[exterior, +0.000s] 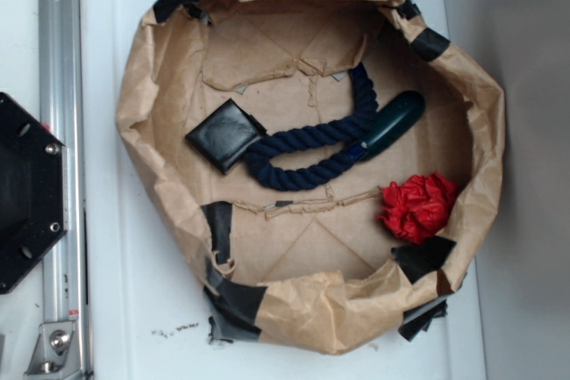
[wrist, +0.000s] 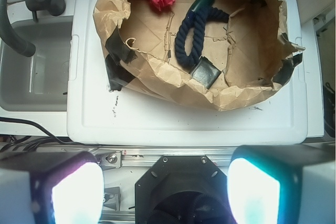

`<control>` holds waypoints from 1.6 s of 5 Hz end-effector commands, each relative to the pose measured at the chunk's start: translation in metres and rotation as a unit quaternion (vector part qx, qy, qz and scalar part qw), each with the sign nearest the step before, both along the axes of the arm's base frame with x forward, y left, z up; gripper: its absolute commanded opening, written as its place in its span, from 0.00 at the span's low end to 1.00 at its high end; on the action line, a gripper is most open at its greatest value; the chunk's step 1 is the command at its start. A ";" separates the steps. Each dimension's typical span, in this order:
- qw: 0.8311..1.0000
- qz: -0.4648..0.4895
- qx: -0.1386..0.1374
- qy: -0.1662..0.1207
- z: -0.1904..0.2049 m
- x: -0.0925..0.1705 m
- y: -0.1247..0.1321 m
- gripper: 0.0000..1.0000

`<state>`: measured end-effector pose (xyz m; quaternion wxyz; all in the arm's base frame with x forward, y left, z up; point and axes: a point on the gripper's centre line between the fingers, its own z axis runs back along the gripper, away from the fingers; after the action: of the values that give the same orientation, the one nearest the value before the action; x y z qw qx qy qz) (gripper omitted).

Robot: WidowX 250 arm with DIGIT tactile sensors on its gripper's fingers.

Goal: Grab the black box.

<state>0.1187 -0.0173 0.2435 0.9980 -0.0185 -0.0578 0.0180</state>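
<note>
The gripper (wrist: 165,190) has two chunky grey fingers (wrist: 50,192) with pads that glow whitish, tinged pink on one side and teal on the other. Between them there's a black octagonal base plate (wrist: 176,184) with small silver screws. From the exterior view that same plate (exterior: 27,193) is flat black plastic with a few silver screw heads.

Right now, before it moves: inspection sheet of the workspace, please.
Surface: white lid, dark specks near the front edge.
Job's things: black box flat inside the brown paper bowl, touching the navy rope.
Clutter: dark green capsule at the rope's end; red paper ball by the wall; black tape patches on the rim.
Grippers: gripper well short of the bowl, fingers apart, empty.
Cables: black cable, left in the wrist view.
Surroundings: metal rail; grey tub.
</note>
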 end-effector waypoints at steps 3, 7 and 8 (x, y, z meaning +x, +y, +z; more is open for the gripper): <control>0.982 0.161 -0.004 -0.093 -0.015 0.075 0.058 1.00; 0.986 0.166 -0.001 0.027 -0.179 0.099 0.072 1.00; 0.984 0.174 0.001 0.027 -0.181 0.101 0.083 1.00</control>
<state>0.2179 0.0550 0.0557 0.9832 -0.0075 -0.0129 0.1819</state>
